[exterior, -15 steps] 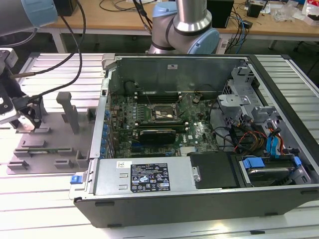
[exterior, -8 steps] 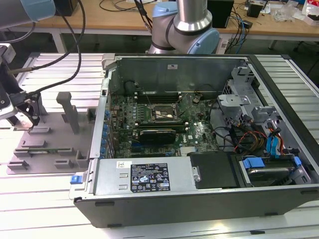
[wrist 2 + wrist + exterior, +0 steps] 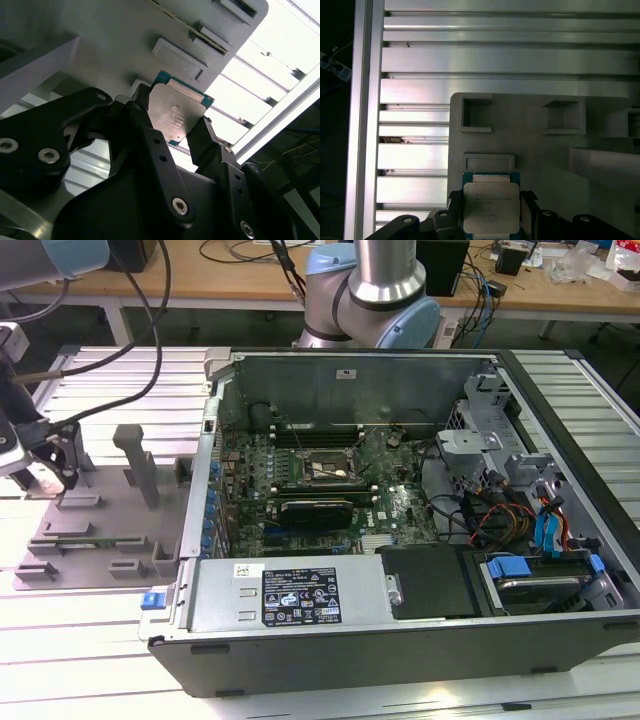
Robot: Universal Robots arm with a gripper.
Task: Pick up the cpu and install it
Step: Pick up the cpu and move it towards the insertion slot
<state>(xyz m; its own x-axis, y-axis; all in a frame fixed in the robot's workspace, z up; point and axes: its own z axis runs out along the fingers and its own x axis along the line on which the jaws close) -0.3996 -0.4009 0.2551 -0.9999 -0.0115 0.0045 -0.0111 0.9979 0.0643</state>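
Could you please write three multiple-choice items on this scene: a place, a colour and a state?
1. In the exterior view, the gripper is: A. above the grey tray, at that view's left; B. inside the computer case; C. above the blue caddy.
2. The top of the cpu is: A. red; B. silvery; C. black.
3. The cpu is: A. seated in the motherboard socket; B. loose on the table; C. between the gripper's fingers.
Answers: 1 A, it hangs over the tray; 2 B, both wrist views show pale metal; 3 C, a black finger stands against each side.
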